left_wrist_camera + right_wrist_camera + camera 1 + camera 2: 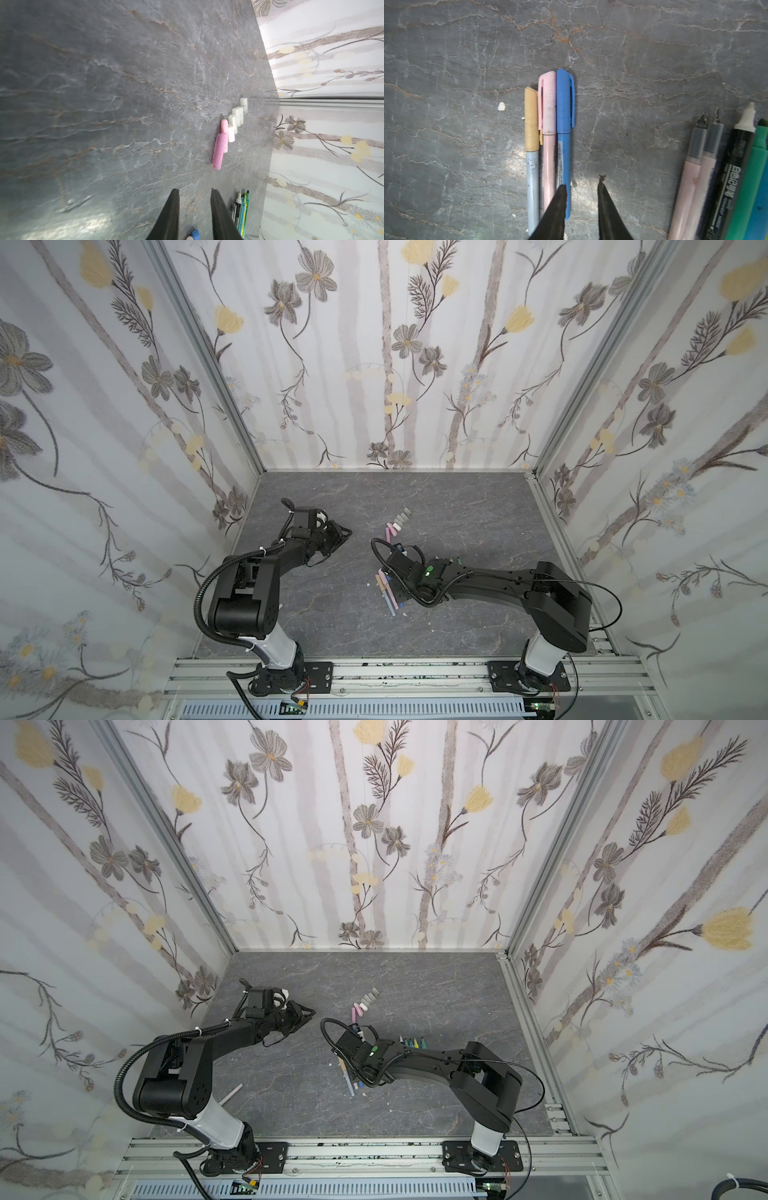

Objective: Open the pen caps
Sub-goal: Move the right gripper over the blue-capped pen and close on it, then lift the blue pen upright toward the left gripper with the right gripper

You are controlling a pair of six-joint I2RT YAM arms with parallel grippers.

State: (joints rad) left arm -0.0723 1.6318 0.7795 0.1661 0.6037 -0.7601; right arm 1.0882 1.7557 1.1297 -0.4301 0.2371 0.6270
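Three capped pens lie side by side in the right wrist view, with a tan cap (531, 118), a pink cap (548, 101) and a blue cap (564, 99). My right gripper (581, 185) is open just above the table. One finger overlaps the blue pen's barrel end and the gap is empty. Loose pen caps, pink (220, 150) and frosted white (236, 118), lie in a row (397, 524) further back. My left gripper (195, 191) is open and empty, pointing toward that row from the left (347, 534).
Several uncapped pens (726, 176) lie together beside the right arm (411, 1042). A white stick (231, 1094) lies near the left arm's base. Small white crumbs (501, 106) dot the grey marble table (457, 510). Flowered walls close three sides.
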